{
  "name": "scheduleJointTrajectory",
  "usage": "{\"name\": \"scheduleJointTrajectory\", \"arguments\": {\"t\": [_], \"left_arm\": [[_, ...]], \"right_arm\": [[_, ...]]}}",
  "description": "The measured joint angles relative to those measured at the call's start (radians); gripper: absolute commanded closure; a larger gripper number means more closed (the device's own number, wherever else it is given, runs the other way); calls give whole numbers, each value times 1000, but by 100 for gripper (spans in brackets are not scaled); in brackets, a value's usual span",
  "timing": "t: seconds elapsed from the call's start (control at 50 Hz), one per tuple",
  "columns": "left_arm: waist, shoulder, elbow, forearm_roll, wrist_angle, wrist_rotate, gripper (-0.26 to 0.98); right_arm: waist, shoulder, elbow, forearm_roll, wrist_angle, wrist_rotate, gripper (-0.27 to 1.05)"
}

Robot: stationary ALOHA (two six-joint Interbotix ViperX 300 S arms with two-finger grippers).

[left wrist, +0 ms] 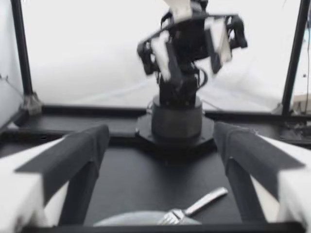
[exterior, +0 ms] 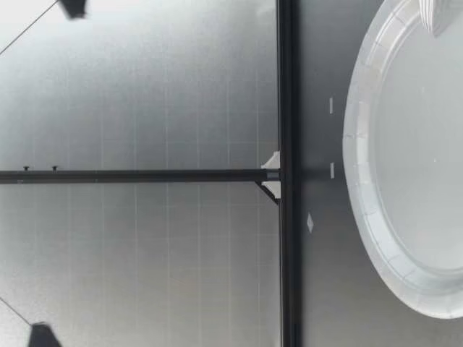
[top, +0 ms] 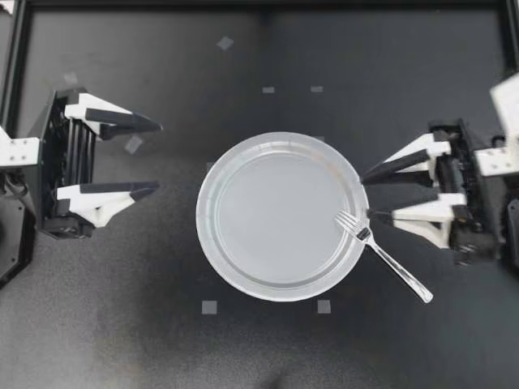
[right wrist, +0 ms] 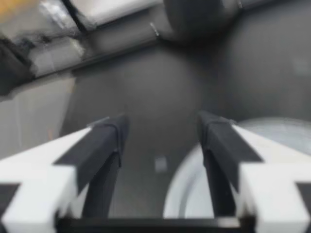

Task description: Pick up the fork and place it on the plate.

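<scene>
Top view, right of centre: slim metal fork [top: 381, 253], tines on round white plate [top: 207, 219] rim, handle on matte table [top: 389, 81]; the low view shows mostly backdrop. Left gripper [top: 156, 156] and right gripper [top: 366, 195]: fingers spread, holding nothing.

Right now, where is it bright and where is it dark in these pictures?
Top view: the plate is brightest, the fork glints, the table stays dark. Left wrist view: the backdrop glows white. Low view: the black frame bar stands out against the same pale, bright backdrop.
</scene>
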Motion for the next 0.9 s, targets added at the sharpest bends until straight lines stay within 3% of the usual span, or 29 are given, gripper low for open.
{"name": "scheduleJointTrajectory", "arguments": {"t": [0.14,0.36,0.9], "left_arm": [[0,28,9,-2,-2,0,-17],[0,43,6,-2,0,2,-17],[0,-141,52,-3,0,14,-17]], "right_arm": [[-2,17,61,-2,-173,-123,18],[-3,86,26,11,-189,-314,18],[-9,67,-5,20,-144,-341,18]]}}
